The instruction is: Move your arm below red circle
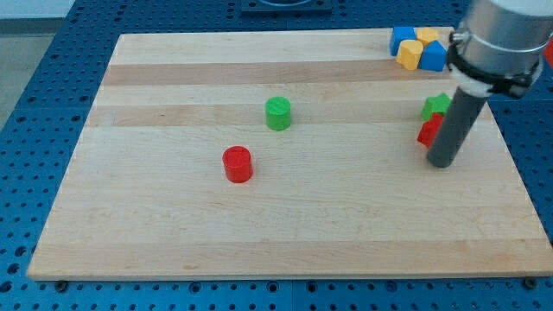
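One arm works here, ending in a straight dark rod, and my tip [441,162] rests on the wooden surface [285,233] at the right side of the scene. There is no tool to speak of, only the rod, so nothing stands apart, together or clamped on anything.

The red circle [237,164] sits left of the middle of the surface, standing alone with bare wood all around it. My tip is well apart from it, far off to its right and at about the same depth, not on its near side. A green circle [278,113] stands farther back and a little to the right of the red circle, near it but not touching.

Just beside the rod, on its left, lie two small blocks: a green block [435,105] and, nearer to the viewer, a red block [428,132]. The rod partly hides both, so their shapes cannot be made out. The red one appears to touch the rod's side just above my tip.

At the far right corner of the surface is a tight cluster of four blocks: a blue block [401,39] on the left, a yellow block [409,53] in front of it, a second yellow block [429,35] behind, and a second blue block [435,56] to the right, partly covered by the arm's pale housing [505,34].
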Action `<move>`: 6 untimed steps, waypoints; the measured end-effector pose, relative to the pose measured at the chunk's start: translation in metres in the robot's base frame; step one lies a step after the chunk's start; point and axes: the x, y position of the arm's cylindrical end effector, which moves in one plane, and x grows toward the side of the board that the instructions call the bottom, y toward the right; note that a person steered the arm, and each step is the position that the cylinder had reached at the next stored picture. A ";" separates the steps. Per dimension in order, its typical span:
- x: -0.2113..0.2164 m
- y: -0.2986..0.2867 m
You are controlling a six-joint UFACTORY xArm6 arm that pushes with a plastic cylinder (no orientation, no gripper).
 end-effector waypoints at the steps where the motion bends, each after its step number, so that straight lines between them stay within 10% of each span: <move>1: 0.026 -0.050; 6: 0.035 -0.302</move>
